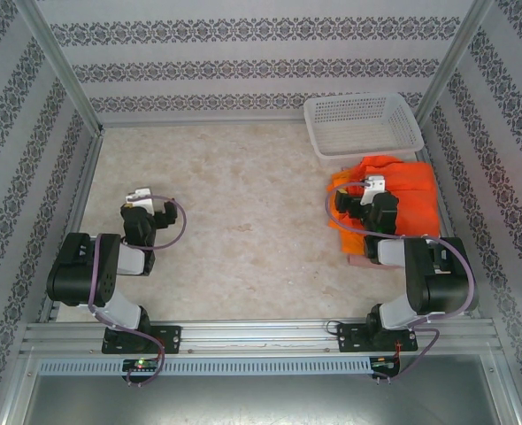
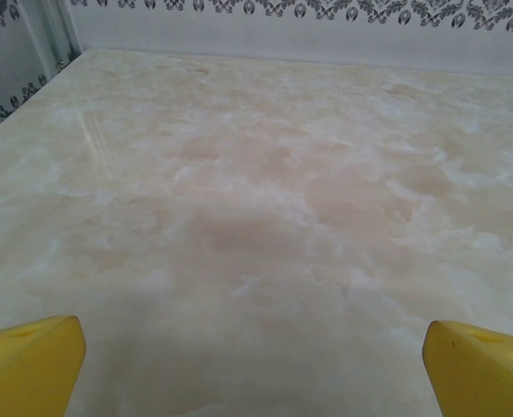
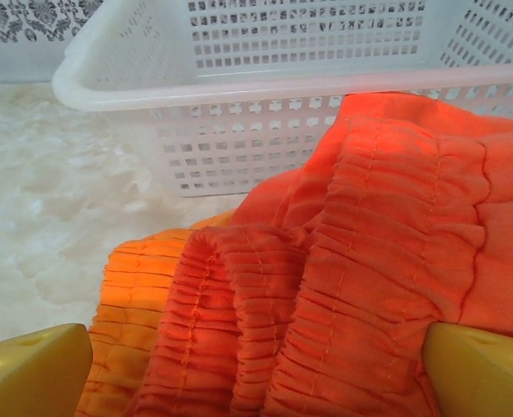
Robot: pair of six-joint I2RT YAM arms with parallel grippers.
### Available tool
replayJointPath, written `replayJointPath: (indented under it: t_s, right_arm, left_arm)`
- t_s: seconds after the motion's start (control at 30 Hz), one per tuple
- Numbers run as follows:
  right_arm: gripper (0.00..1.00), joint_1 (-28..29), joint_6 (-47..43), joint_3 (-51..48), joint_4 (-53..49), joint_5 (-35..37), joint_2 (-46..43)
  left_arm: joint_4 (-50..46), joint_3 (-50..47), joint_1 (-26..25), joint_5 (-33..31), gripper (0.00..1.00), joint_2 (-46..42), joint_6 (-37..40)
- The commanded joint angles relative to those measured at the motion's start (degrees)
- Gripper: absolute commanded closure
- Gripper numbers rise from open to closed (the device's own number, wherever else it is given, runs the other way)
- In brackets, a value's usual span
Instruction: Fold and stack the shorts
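While hanging released, straddles with the right tool [image 3: 256, 372] the gathered waists of the orange shorts [image 3: 343, 287], heaped at the right edge of the surface [image 1: 243, 230], just before the white basket [image 3: 239, 87]. Finds the left tool [image 2: 256, 365], released too, well apart over bare surface. Favours the right arm [image 1: 429, 274].

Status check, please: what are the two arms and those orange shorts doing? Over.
Left gripper open over table. Right gripper open, over orange shorts, unfolded heap. White basket just beyond heap.
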Motion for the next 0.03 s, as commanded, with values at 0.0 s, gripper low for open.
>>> replayJointPath:
  t_s: [0.0]
  right_arm:
    - [0.02,0.6,-0.9,-0.3,1.2,1.6,0.1]
  left_arm:
    - [-0.5,1.4,-0.4,1.4,0.0,0.3,1.4]
